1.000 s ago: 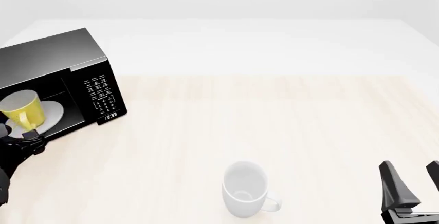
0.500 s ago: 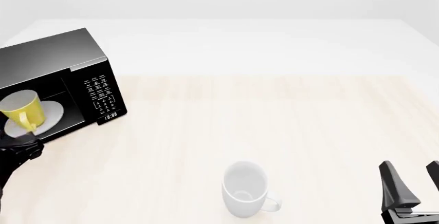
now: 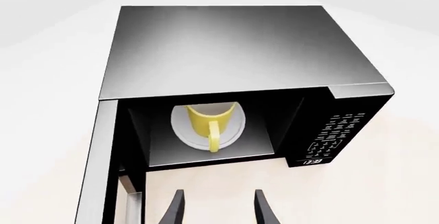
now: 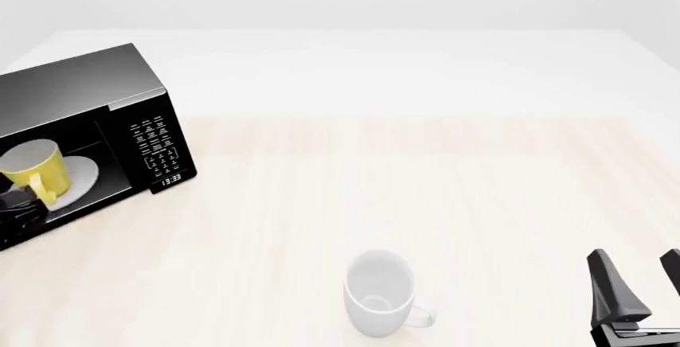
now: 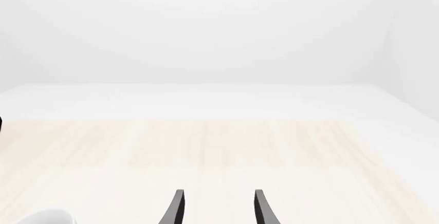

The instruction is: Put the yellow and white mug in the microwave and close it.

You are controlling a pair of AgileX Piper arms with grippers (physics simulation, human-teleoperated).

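With the yellow and white mug (image 3: pixel 208 124) seated on the turntable inside the microwave (image 4: pixel 91 116), swing your empty, spread left gripper (image 3: pixel 218 211) outside the door (image 3: pixel 96 172) (apparently wide open at lower left) and push it closed.

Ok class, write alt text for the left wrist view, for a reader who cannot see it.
An open black microwave holds the yellow and white mug, upright on the white turntable plate, its handle facing the camera. The door hangs open at one side, and the left gripper is open and empty in front of the opening.
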